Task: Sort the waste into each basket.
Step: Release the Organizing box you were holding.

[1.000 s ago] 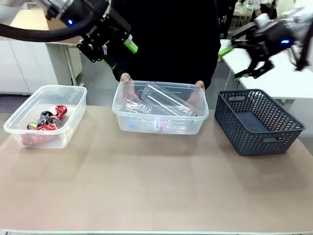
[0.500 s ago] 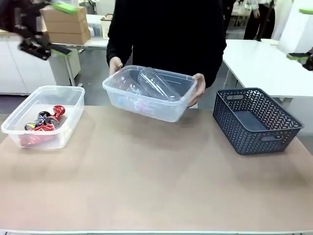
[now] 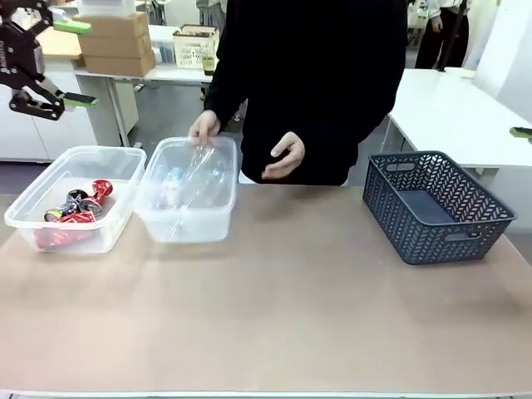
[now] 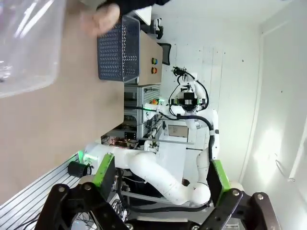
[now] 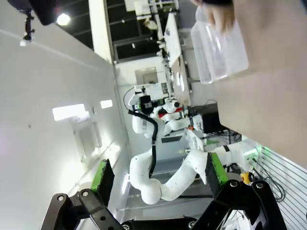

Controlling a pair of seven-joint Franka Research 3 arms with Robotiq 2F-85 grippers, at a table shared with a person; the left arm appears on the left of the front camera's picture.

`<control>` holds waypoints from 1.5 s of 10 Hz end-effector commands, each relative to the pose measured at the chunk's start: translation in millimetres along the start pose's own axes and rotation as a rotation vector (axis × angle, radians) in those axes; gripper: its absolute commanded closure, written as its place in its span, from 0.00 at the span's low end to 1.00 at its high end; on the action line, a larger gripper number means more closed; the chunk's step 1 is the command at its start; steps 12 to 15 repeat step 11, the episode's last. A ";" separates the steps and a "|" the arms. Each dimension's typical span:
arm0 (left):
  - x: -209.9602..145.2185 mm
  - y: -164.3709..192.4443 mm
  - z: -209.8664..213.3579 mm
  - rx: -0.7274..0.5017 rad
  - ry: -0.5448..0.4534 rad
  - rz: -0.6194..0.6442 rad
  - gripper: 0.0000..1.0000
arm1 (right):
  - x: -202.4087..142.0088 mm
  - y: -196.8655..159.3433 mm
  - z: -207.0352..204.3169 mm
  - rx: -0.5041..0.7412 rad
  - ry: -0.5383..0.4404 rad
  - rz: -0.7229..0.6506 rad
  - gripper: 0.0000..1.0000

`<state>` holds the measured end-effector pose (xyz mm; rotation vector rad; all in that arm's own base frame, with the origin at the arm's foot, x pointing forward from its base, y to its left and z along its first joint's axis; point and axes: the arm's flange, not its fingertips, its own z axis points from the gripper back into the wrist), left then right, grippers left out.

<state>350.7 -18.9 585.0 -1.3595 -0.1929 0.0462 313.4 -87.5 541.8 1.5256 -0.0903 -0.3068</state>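
Observation:
A clear basket (image 3: 122, 155) at the left of the table holds red-and-silver cans (image 3: 77, 204). Right beside it stands a second clear basket (image 3: 220, 218) with clear bottles (image 3: 188, 181) inside; a person's hand (image 3: 204, 127) rests on its far rim. My left gripper (image 3: 78, 64) hangs open high above the left basket, well apart from it. In the left wrist view the left gripper (image 4: 161, 172) has nothing between its fingers. My right gripper (image 5: 158, 175) is open and empty too; one green pad (image 3: 521, 131) of it pokes in at the front view's right edge.
A dark blue lattice basket (image 3: 436, 241) stands empty at the right of the table. The person stands at the far side, the other hand (image 3: 285, 158) held over the table's far edge. The brown tabletop (image 3: 274, 316) lies bare in front.
The person lifted the basket of bottles from the table's middle, carried it left and set it beside the basket of cans. Both arms swung up and out to the sides.

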 end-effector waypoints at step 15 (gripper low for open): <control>3.6 -6.7 -1.4 -0.021 0.014 -0.017 0.00 | 1.1 7.7 -1.3 0.027 0.044 0.013 0.00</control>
